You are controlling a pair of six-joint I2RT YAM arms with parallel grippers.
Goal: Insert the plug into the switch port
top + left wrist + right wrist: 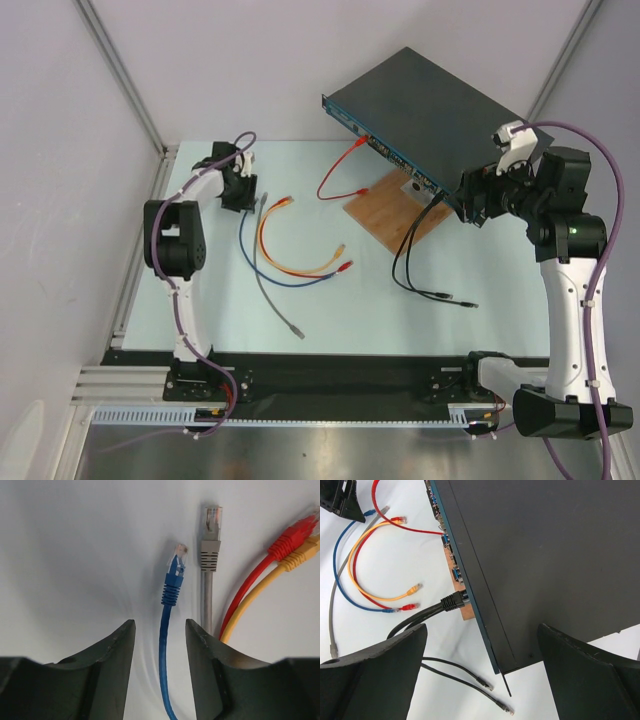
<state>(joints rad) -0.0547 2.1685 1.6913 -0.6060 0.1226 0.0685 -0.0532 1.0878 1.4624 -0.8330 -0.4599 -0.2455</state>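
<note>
Black and matte, with blunt wedge tips, the left jaws stand partly parted on either side of the blue cable [164, 650]. A gap shows on both sides, so nothing is grasped yet. Just ahead of them lies the plug [175, 565], a clear hard plastic tip on a ribbed blue rubber boot, resting on the smooth pale desk [70, 555]. Near it, apart, lie a grey plug [211, 535] and, further right, a red plug [290, 536] and a yellow plug [300, 555] side by side, all on thin round cords. The step in hand looks like picking up the blue lead behind its boot. The next move probably calls for pinching the cord squarely, clear of the grey one, then lifting. Farther off, the right jaws hang fully released above a corner of the switch [545, 545], a flat black metal box with sharp edges at the far right of the desk, a brown wooden board [385, 218] at its front edge. Its narrow blue front face [385, 150] looks toward the loose leads and already carries a black plug [452, 601] and a red lead [405, 528].
</note>
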